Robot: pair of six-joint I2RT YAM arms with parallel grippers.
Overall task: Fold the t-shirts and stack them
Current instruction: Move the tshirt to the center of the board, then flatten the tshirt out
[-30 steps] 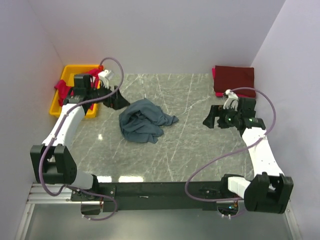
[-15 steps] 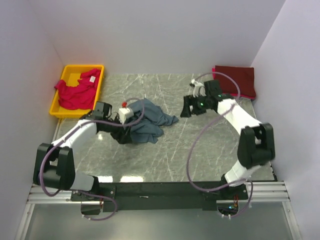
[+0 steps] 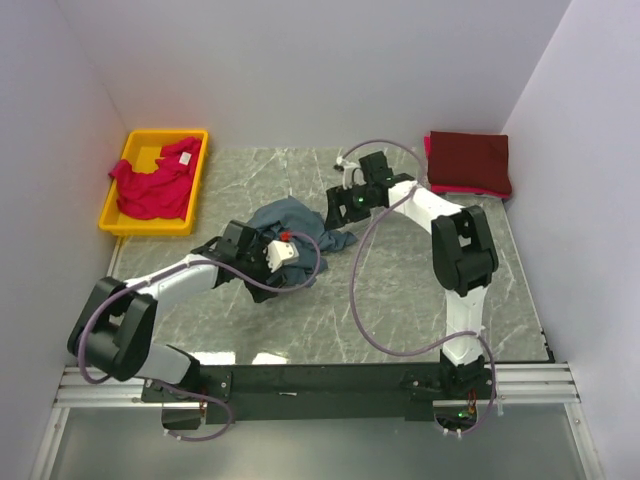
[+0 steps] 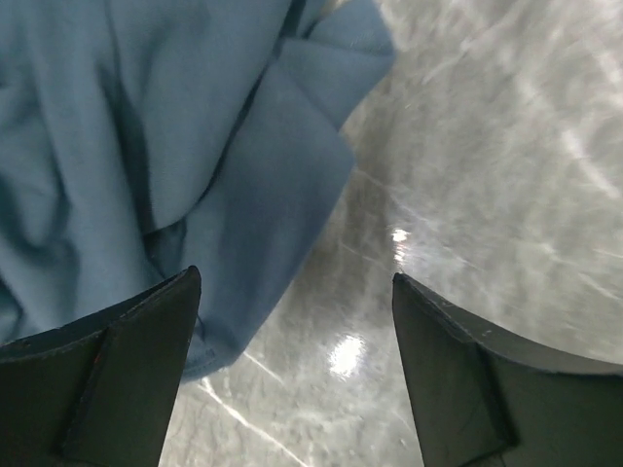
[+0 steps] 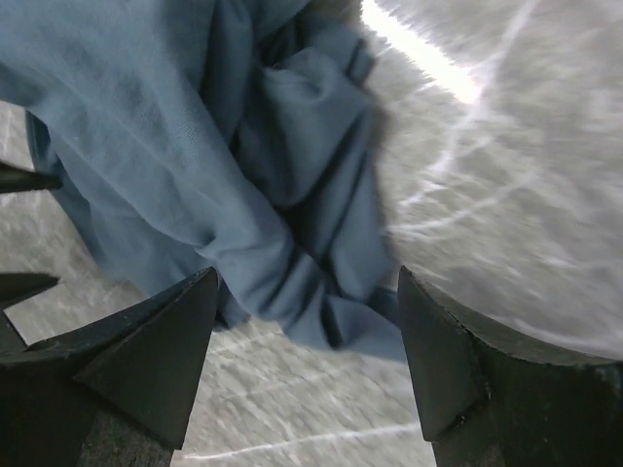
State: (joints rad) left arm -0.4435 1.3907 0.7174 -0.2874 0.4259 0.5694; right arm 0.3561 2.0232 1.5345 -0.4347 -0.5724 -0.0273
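A slate blue-grey t-shirt (image 3: pixel 292 228) lies crumpled in the middle of the marble table. It fills the upper left of the left wrist view (image 4: pixel 165 146) and the upper left of the right wrist view (image 5: pixel 214 156). My left gripper (image 3: pixel 262 268) is open at the shirt's near-left edge, with its jaws wide apart over a hem corner and bare table. My right gripper (image 3: pixel 338 207) is open at the shirt's far-right corner, empty. A bright pinkish-red t-shirt (image 3: pixel 152 185) lies bunched in the yellow bin (image 3: pixel 198 180). A dark maroon t-shirt (image 3: pixel 468 162) lies folded at the back right.
The yellow bin stands at the table's back left corner. White walls close in the table on the left, back and right. Grey marble table surface (image 3: pixel 400 290) lies in front of and to the right of the blue-grey shirt.
Both arms have swung in to the blue-grey shirt: the left from above its far-left edge to its near-left edge, the right from the right side to its far-right corner. The pinkish-red shirt is uncovered.
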